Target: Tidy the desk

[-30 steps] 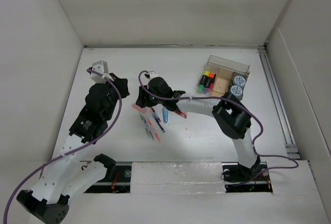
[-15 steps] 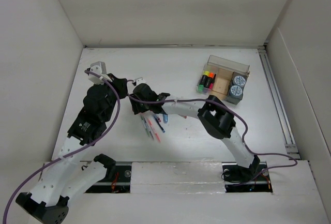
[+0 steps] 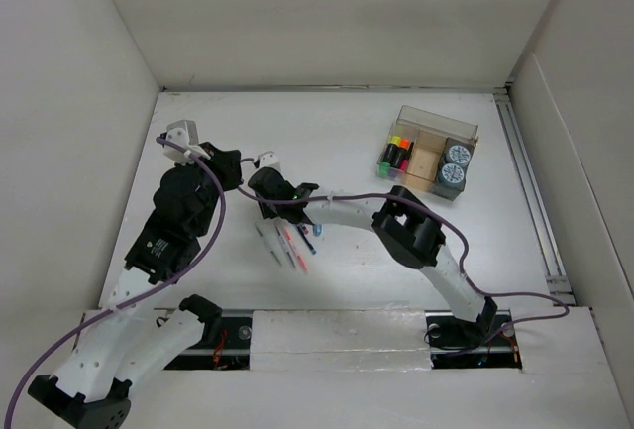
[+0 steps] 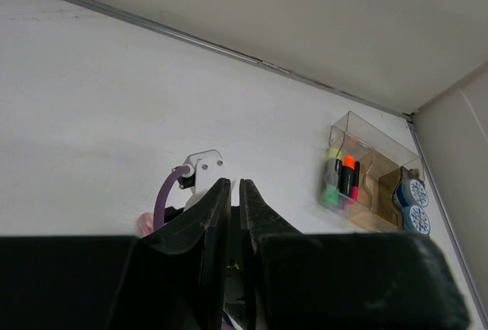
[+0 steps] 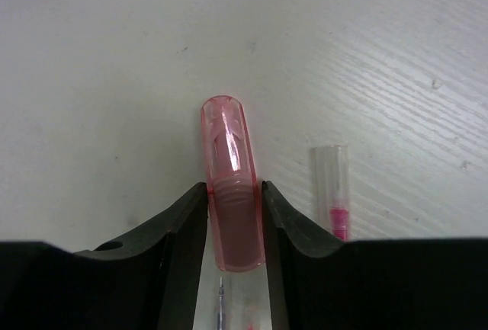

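Observation:
The white desk (image 3: 347,122) carries a small cluster of pens (image 3: 289,246) left of centre. My right gripper (image 3: 264,206) reaches far left, low over the far end of that cluster. In the right wrist view the right gripper (image 5: 234,193) is shut on a pink translucent pen (image 5: 229,147), both fingers pressed against its sides just above the desk (image 5: 114,56). A clear pen with pink ink (image 5: 333,185) lies just to its right. My left gripper (image 3: 236,173) is shut and empty right beside the right wrist; the left wrist view shows the left gripper (image 4: 235,189) with its fingers almost touching.
A clear compartmented organizer box (image 3: 428,152) stands at the back right, holding highlighters (image 3: 397,155) and two blue-topped rolls (image 3: 454,163); it also shows in the left wrist view (image 4: 370,181). White panel walls bound the desk. A metal rail (image 3: 530,201) runs along the right edge.
My right gripper has moved down and a little nearer, and now grips the pink pen. The left arm barely moved.

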You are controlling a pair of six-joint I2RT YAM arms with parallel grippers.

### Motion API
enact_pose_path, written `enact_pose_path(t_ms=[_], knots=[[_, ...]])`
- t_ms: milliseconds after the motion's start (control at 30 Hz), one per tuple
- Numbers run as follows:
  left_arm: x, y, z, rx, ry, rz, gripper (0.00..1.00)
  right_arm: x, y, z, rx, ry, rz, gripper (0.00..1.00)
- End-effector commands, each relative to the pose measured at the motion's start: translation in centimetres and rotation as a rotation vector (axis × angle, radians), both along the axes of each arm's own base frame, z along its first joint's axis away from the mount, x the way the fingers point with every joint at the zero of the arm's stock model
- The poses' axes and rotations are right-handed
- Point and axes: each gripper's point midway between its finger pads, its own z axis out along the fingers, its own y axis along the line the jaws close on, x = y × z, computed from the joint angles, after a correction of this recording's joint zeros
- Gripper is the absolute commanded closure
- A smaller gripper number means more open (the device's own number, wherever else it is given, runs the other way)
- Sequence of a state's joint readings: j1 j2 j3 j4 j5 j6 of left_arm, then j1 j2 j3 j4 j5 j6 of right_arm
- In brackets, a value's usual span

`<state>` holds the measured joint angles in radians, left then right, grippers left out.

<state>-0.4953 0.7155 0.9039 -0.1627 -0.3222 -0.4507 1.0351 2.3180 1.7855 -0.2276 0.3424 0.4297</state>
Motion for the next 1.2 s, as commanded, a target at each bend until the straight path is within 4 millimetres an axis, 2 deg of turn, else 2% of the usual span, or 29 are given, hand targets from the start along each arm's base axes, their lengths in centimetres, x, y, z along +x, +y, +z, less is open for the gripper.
enact_pose_path(t_ms=[0, 33, 100, 133, 200, 233, 267, 333, 367, 400, 433, 467, 500, 567, 600, 633, 667, 700, 800, 833, 867, 900, 933, 1033, 1067, 1133, 1167], knots=[[-0.1, 0.3, 2.0, -0.021, -0.056, 0.011, 0.92, 1.5, -0.3, 0.5, 0.011, -0.042, -0.083, 0.73], [-0.1, 0.3, 2.0, -0.021, -0.056, 0.012, 0.92, 1.5, -0.3, 0.5, 0.011, -0.042, -0.083, 0.73], [-0.1, 0.3, 1.9, -0.019, -0.051, 0.007, 0.92, 1.5, -0.1, 1.0, 0.034, -0.045, -0.093, 0.83], [-0.1, 0.3, 1.9, -0.019, -0.054, 0.007, 0.92, 1.5, -0.2, 1.1, 0.041, -0.048, -0.100, 0.85], [0.1, 0.2, 1.8, -0.016, -0.050, 0.007, 0.92, 1.2, 0.1, 3.4, 0.142, -0.041, -0.091, 0.89], [0.1, 0.2, 1.8, -0.016, -0.050, 0.007, 0.92, 1.9, 0.2, 4.0, 0.174, -0.051, -0.105, 0.89], [0.2, 0.1, 1.6, -0.012, -0.042, 0.002, 0.92, 1.7, -0.1, 5.4, 0.218, -0.047, -0.097, 0.89], [0.2, -0.1, 1.6, -0.014, -0.042, -0.002, 0.92, 1.8, 0.8, 8.4, 0.369, -0.029, -0.068, 0.90], [0.2, -0.1, 1.6, -0.013, -0.043, -0.003, 0.92, 2.5, 0.0, 11.2, 0.438, -0.040, -0.078, 0.90], [0.2, 0.0, 1.7, -0.013, -0.046, -0.001, 0.91, 2.2, -0.6, 11.2, 0.465, -0.015, -0.066, 0.90], [0.3, -0.1, 1.5, -0.012, -0.042, 0.000, 0.91, 2.5, -0.9, 12.6, 0.529, -0.014, -0.075, 0.90], [0.5, -0.1, 1.2, -0.005, -0.033, 0.002, 0.91, 3.7, -2.1, 13.5, 0.565, -0.018, -0.097, 0.91], [0.5, -0.4, 1.2, -0.006, -0.032, -0.010, 0.91, 3.4, -3.2, 14.5, 0.600, -0.007, -0.093, 0.91], [0.6, -0.6, 1.0, 0.000, -0.024, -0.021, 0.91, 4.2, -4.8, 16.4, 0.683, -0.016, -0.125, 0.91], [0.6, -0.8, 1.1, -0.003, -0.028, -0.030, 0.91, 5.1, -6.7, 18.1, 0.718, -0.038, -0.157, 0.91], [0.7, -0.9, 1.0, -0.001, -0.025, -0.032, 0.91, 5.2, -8.1, 17.3, 0.730, -0.025, -0.192, 0.91], [0.8, -1.0, 0.8, 0.003, -0.020, -0.035, 0.90, 5.6, -9.3, 17.4, 0.741, -0.029, -0.221, 0.91], [0.9, -1.2, 0.6, 0.004, -0.013, -0.043, 0.91, 7.0, -11.5, 17.2, 0.745, -0.045, -0.279, 0.91], [1.2, -2.2, 0.1, 0.021, 0.001, -0.093, 0.89, 8.6, -16.6, 16.3, 0.746, -0.066, -0.429, 0.91], [1.4, -2.6, -0.3, 0.026, 0.011, -0.107, 0.89, 9.7, -19.6, 16.6, 0.764, -0.076, -0.503, 0.92], [1.4, -3.0, -0.3, 0.028, 0.014, -0.126, 0.89, 9.8, -21.4, 15.1, 0.749, -0.060, -0.552, 0.92], [1.6, -3.2, -0.6, 0.032, 0.021, -0.132, 0.89, 10.0, -23.0, 14.7, 0.753, -0.055, -0.586, 0.92], [1.9, -3.4, -1.0, 0.038, 0.036, -0.137, 0.89, 11.0, -25.9, 14.6, 0.767, -0.063, -0.653, 0.92], [2.1, -4.2, -1.6, 0.050, 0.059, -0.170, 0.88, 10.7, -30.2, 13.6, 0.768, -0.065, -0.734, 0.92], [2.1, -4.4, -1.7, 0.050, 0.062, -0.184, 0.88, 11.1, -32.4, 13.8, 0.770, -0.083, -0.774, 0.92], [2.3, -4.6, -1.9, 0.052, 0.068, -0.185, 0.88, 11.0, -34.9, 12.8, 0.739, -0.089, -0.825, 0.92], [2.4, -4.7, -2.2, 0.054, 0.075, -0.190, 0.88, 11.4, -37.3, 12.8, 0.733, -0.106, -0.874, 0.92]])
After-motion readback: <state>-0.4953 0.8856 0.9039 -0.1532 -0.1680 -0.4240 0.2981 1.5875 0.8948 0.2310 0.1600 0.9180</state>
